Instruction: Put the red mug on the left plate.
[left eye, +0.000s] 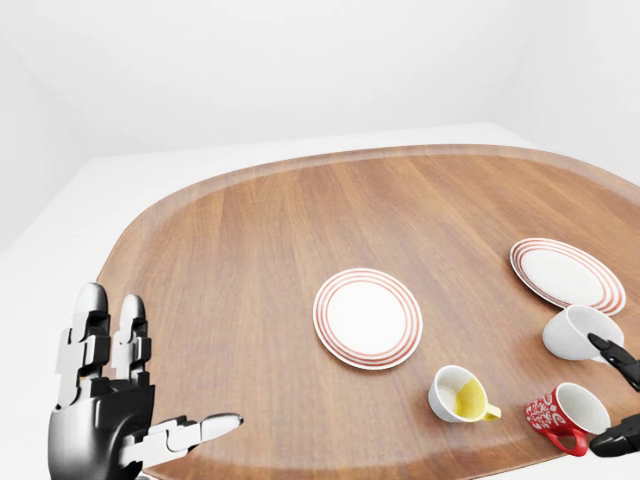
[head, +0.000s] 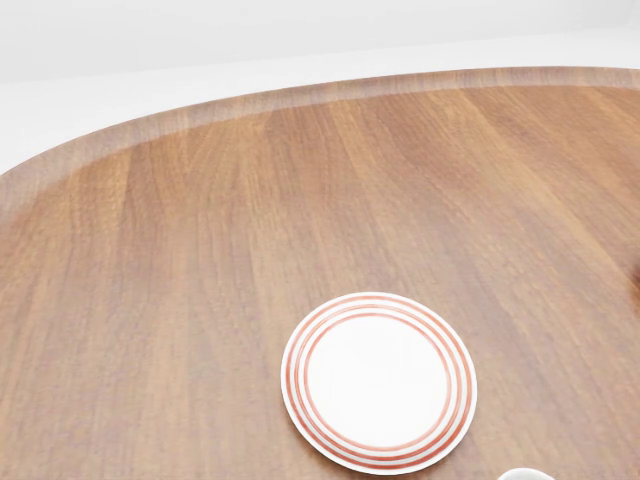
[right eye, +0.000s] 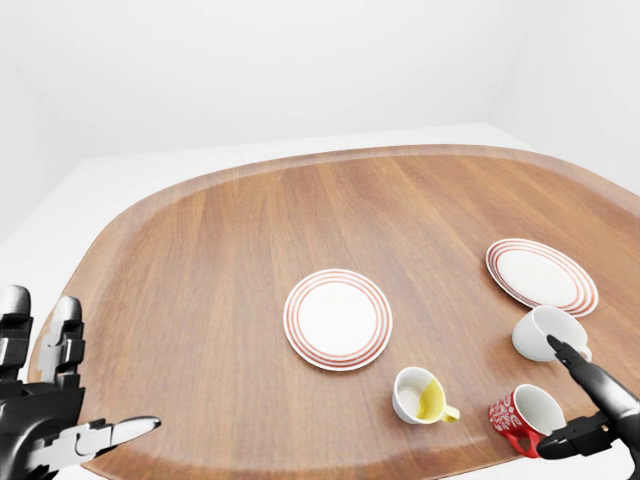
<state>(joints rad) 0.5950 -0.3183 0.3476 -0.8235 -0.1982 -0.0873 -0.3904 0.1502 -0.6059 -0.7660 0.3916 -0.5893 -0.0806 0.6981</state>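
Mugs lie on their sides at the near right of your wooden surface (left eye: 250, 250): the red mug (right eye: 521, 415) with white pattern, mouth turned up and toward you, the yellow-lined mug (right eye: 420, 396) just to its left, and a white mug (right eye: 541, 333) a little farther off to the right. Your right robot hand (right eye: 570, 395) is unclenched, one dark finger reaching toward the white mug, another low beside the red mug's near right; whether either touches you cannot tell. The left plate (left eye: 367, 318), red-ringed, sits bare at the middle of the surface, well apart from the red mug. The right plate (left eye: 566, 274) lies farther right. Your left robot hand (left eye: 120, 400) hovers at the near left edge, fingers spread, grasping nothing.
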